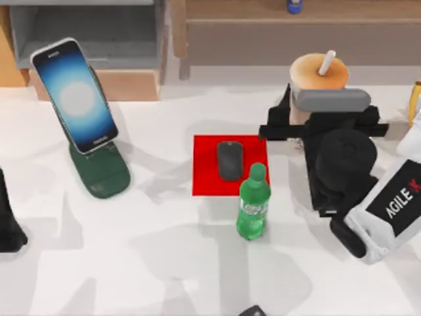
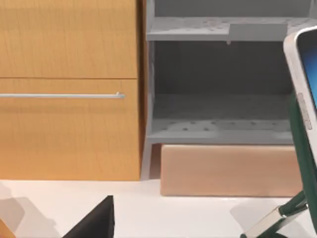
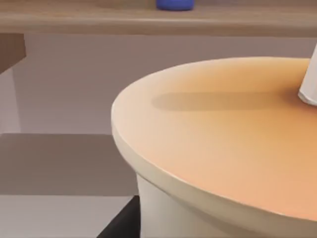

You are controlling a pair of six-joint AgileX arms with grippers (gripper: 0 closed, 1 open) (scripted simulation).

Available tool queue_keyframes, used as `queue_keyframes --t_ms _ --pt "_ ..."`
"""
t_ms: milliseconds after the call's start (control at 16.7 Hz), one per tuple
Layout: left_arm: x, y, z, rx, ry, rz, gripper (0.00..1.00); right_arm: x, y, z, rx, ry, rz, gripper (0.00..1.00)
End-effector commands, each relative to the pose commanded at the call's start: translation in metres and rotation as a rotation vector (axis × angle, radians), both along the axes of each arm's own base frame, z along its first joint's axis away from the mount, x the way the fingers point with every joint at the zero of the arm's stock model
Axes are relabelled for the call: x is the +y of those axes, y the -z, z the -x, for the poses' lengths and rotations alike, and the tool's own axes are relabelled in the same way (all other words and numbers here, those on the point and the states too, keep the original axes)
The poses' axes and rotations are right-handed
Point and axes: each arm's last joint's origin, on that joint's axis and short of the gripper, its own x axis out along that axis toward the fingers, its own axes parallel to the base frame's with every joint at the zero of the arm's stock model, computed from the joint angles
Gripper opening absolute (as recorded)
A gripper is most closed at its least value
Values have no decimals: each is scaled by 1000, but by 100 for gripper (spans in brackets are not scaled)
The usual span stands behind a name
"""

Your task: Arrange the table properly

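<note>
I have my right hand (image 1: 309, 105) at the cup (image 1: 318, 74) with the straw near the tabletop's (image 1: 164, 263) far right edge; I cannot tell whether it pinches the cup yet. My left hand (image 1: 8, 224) sits parked at the left edge. The mouse (image 1: 229, 160) lies on the red mat (image 1: 205, 176) mid-tabletop, the green bottle (image 1: 253, 204) just beside its near corner, the phone (image 1: 75, 94) on its stand (image 1: 100, 172) far left. I judge the tidying largely done

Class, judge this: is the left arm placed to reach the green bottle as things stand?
Probably yes: the left arm is parked at the table's left edge, with bare tabletop between it and the green bottle.
</note>
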Motion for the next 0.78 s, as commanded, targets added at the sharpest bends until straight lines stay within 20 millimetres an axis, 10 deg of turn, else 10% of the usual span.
queue_keyframes --t_ms 780 --pt "0 0 0 0 0 0 100 1 -9 0 0 -3 -4 0"
